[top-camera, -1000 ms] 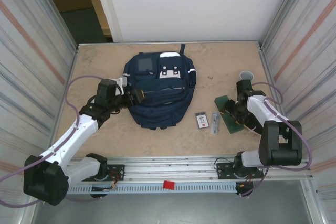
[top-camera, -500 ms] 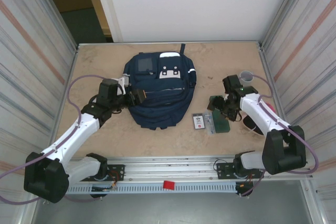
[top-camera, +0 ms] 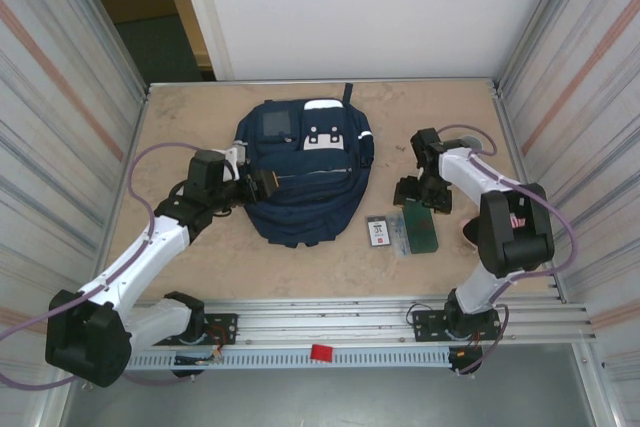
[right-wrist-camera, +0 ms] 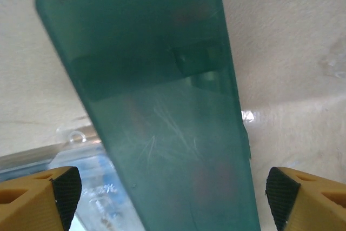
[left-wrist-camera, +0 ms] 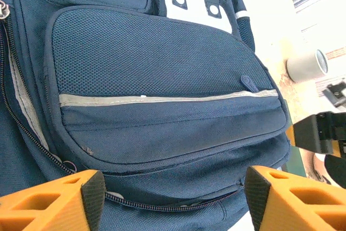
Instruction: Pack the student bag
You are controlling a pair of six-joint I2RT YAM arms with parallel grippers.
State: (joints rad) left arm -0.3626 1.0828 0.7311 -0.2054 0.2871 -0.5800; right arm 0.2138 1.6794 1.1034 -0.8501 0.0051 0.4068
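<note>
Top view, near edge: both arm bases are bolted to a metal rail (top-camera: 330, 332) along the bottom of frame. Just beyond it, on the bare bench (top-camera: 300, 267), three flat items are laid side by side, lower right of ctr. These are a small card (top-camera: 380, 231) w/ dark print, a clear packet (top-camera: 400, 233) next to it, and a green plate (top-camera: 426, 231) rightmost. Whether card and packet touch cannot be told.

The R hand (top-camera: 420, 195) is held over the far end of the green plate, pointed down. In the R wrist view the plate (right-wrist-camera: 157, 96) is seen as translucent and scratched, running from upper left to bottom ctr. The R hand (right-wrist-camera: 167, 198) is spread wide there, w/ orange fingertips (right-wrist-camera: 38, 196) at both lower corners, one each side of the plate. Contact w/ the plate cannot be told. The clear packet (right-wrist-camera: 81, 155) is seen lower left, meeting the plate's left edge.

The L hand (top-camera: 258, 185) is placed left of ctr, at the left edge of the student bag (top-camera: 310, 182), approx mid-height of the bag. In the L wrist view the L hand (left-wrist-camera: 173, 201) is spread, w/ orange fingertips (left-wrist-camera: 54, 201) at the bottom corners and nothing pinched. The bag's front pocket (left-wrist-camera: 162, 63) w/ its pale stripe is seen above them, and a zip line runs down the left side.

The student bag is laid flat on the bench, ctr of the top view and slightly left. Its white-patched top end is turned toward the far wall.

Farthest: a pale cup (left-wrist-camera: 306, 66) is stood upright on the bench at the right edge of the L wrist view, beyond the bag.
</note>
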